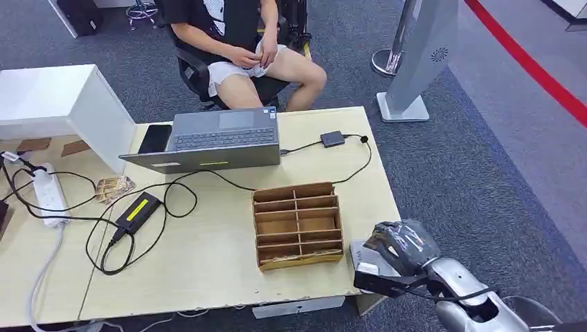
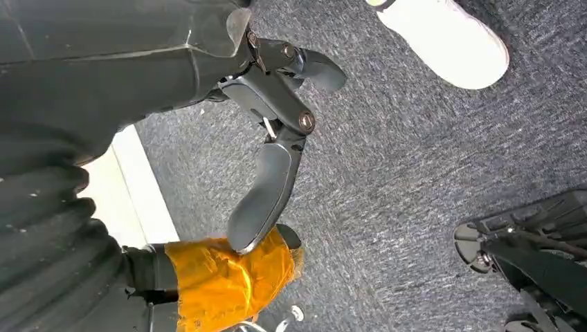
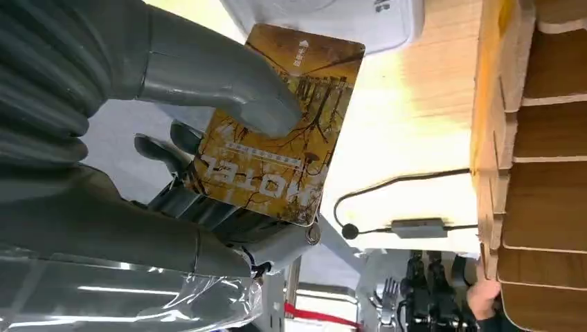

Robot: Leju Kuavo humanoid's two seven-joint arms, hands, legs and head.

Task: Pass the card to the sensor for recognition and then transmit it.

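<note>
Beside sensor (image 3: 325, 21), fingers (image 3: 228, 90) hold card (image 3: 277, 131).

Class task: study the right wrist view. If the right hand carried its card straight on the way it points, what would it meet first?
Probably the wooden divider box: the card in the right hand points at it, though depth is unclear.

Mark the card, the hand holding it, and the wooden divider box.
card (image 3: 277, 149), right wrist view, middle of its printed face.
right hand (image 3: 228, 90), right wrist view, thumb pressing on the card.
wooden divider box (image 1: 298, 224), head view, central partition.
</note>
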